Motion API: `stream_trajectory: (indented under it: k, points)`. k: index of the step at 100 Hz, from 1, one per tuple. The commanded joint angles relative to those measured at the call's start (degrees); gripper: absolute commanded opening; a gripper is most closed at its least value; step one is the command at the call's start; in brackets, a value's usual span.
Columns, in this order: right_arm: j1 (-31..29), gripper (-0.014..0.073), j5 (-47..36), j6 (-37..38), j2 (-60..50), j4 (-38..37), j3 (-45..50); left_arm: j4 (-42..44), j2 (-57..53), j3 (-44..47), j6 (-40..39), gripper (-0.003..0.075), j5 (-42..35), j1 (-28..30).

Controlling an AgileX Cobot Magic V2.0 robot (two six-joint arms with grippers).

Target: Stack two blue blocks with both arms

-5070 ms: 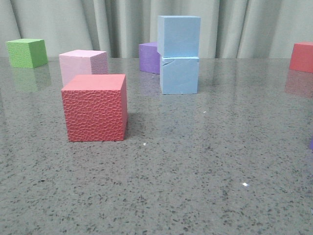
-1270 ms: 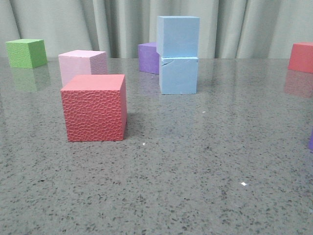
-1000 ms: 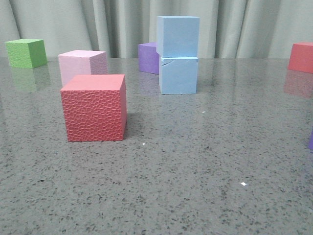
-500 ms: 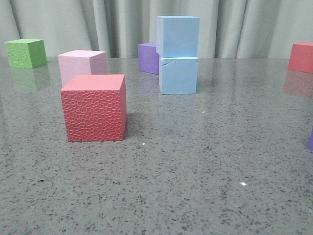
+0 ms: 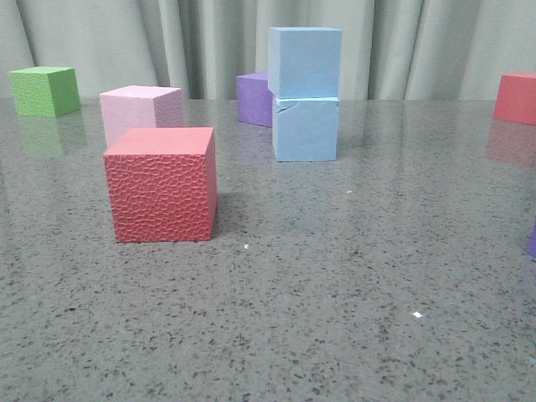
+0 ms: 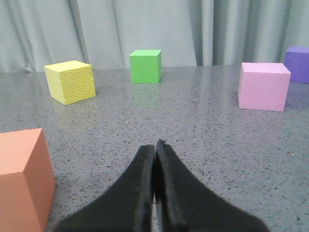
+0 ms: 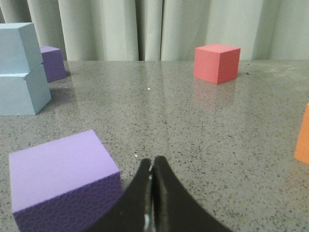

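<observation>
Front view shows the two blue blocks stacked at the far middle of the table point(image 5: 352, 276): the upper blue block point(image 5: 305, 62) sits squarely on the lower blue block point(image 5: 306, 129), shifted very slightly to the left. Both are pale sky-blue cubes with smooth, matte faces and crisp edges, and the lower one carries a small dark crack near its top left edge. A purple cube point(image 5: 254, 98) stands just behind and to their left, partly hidden by them. Nearer and to the left stands a red cube point(image 5: 162, 183) whose front face is pebbled, with a smooth pink cube point(image 5: 140, 111) behind it and a grainy green cube point(image 5: 45, 90) at the far left. Another red cube point(image 5: 516, 97) sits at the far right. The table is a glossy grey speckled stone surface that mirrors the cubes faintly, backed by a pleated pale curtain point(image 5: 435, 46). The left gripper point(image 6: 155, 145) has its black angled fingers pressed together on nothing, low over the table, and the right gripper point(image 7: 151, 163) is likewise closed and empty, beside a lilac cube point(image 7: 63, 176).
</observation>
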Motion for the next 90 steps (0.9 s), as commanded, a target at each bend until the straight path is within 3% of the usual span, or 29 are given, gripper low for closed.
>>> stream_trajectory:
  k: [1,90]
  points:
    - [-0.4,-0.0069,-6.5,-0.6,-1.5,-0.1,-1.0,-0.1,-1.8,2.4,-0.6,-0.0019,-4.8,0.1]
    - [-0.4,-0.0069,-6.7,-0.6,-1.5,-0.1,-1.0,-0.1,-1.8,2.4,-0.6,-0.0019,-4.8,0.1]
